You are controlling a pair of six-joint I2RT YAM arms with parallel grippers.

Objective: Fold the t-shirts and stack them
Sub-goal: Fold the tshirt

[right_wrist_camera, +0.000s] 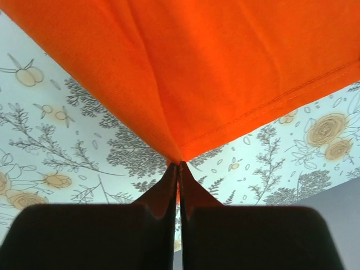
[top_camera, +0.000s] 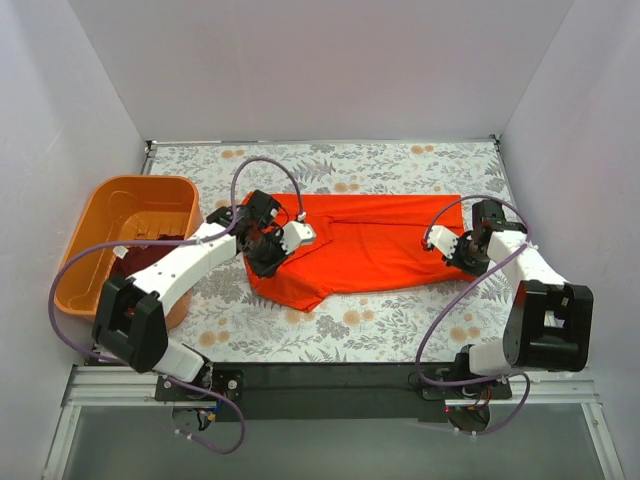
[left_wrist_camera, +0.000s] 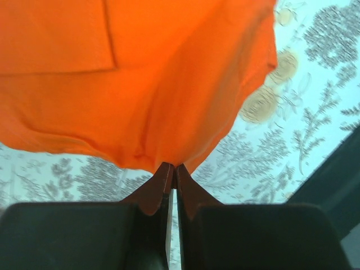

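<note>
The orange-red t-shirt (top_camera: 365, 245) lies spread across the middle of the flowered table. My left gripper (top_camera: 262, 240) is shut on its left edge; in the left wrist view the cloth (left_wrist_camera: 169, 84) hangs from the closed tips (left_wrist_camera: 173, 167), lifted off the table. My right gripper (top_camera: 462, 248) is shut on the shirt's right hemmed corner; in the right wrist view the cloth (right_wrist_camera: 214, 73) rises from the closed tips (right_wrist_camera: 179, 164). The dark maroon t-shirt (top_camera: 140, 255) lies bunched in the basket, partly hidden by my left arm.
The rigid orange plastic basket (top_camera: 125, 215) stands at the table's left edge. White walls enclose the table on three sides. The dark front rail (top_camera: 330, 375) runs along the near edge between the arm bases.
</note>
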